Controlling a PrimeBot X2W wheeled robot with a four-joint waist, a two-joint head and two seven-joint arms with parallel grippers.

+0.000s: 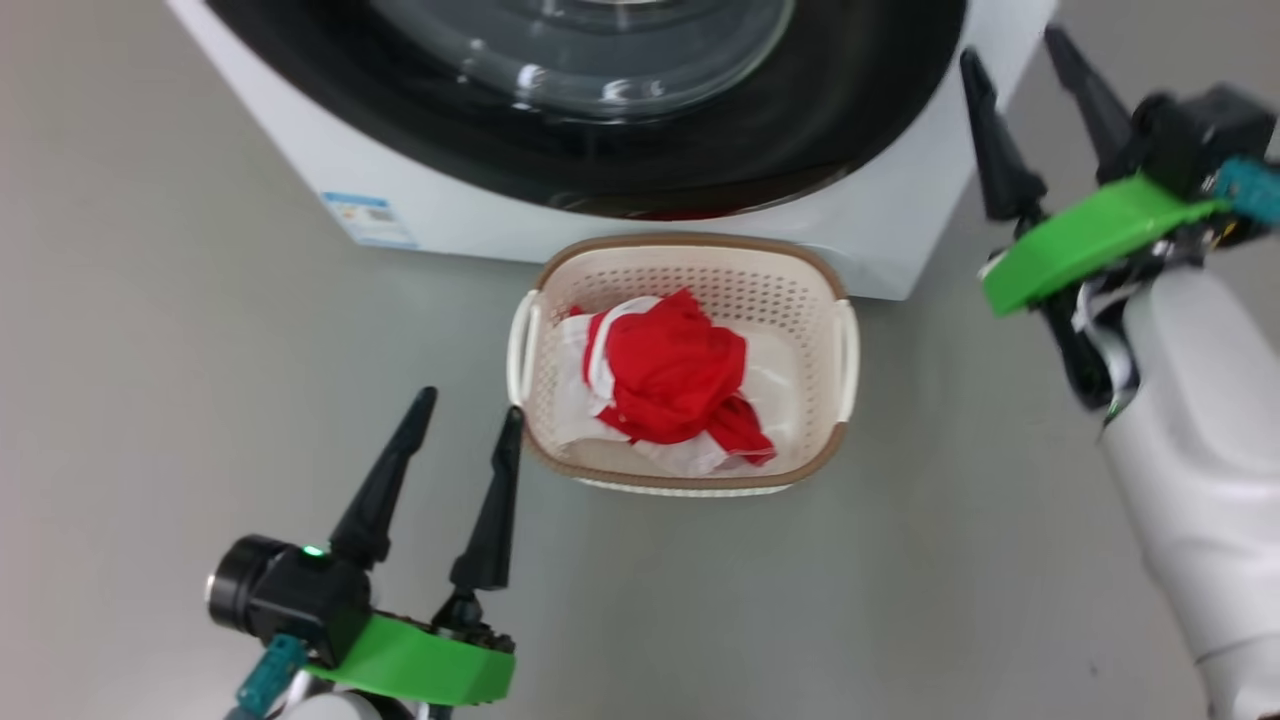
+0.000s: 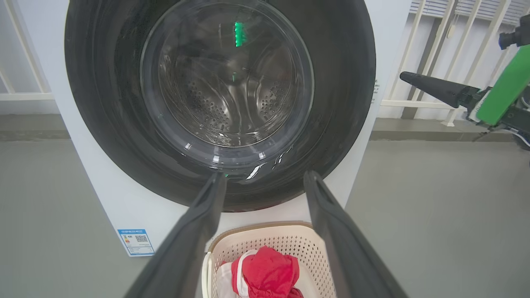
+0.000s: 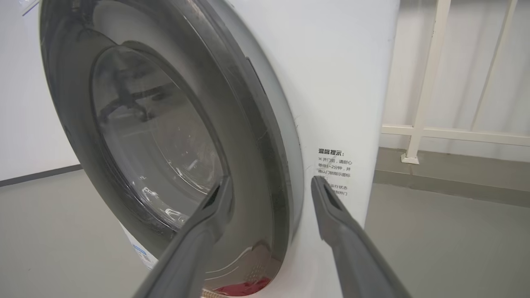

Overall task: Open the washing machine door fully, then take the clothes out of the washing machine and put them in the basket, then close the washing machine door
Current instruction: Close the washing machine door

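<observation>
1. One large round washing machine door [image 2: 95, 103], with a wide glossy black rim around a bulging clear glass window, lies against the front of the big white front-loading washing machine [image 2: 124, 207]. I cannot tell whether it is latched. A perforated steel drum [image 2: 227, 95] shows through the glass.
2. One small cream-white perforated plastic basket [image 1: 700, 285], with a brown woven-look rim and white side handles, stands on the floor just before the machine's front, below the door.
3. One heap of bright red and white fabric clothes [image 1: 675, 375] lies inside the basket; the number of garments cannot be told.
4. Two pincers: the left pincer [image 1: 471, 401] hovers over the floor just beside the basket's near left corner, its dark fingers apart and empty. The right pincer [image 1: 1010, 43] hangs off the machine's right front corner, fingers apart with nothing between them.
5. One small blue label [image 1: 368, 220] sits at the machine's lower left front corner, and one block of printed text [image 3: 334, 171] is on its front, just right of the door.
6. Smooth grey floor [image 1: 200, 400] carries everything; a white railing [image 3: 426, 82] stands behind the machine.
</observation>
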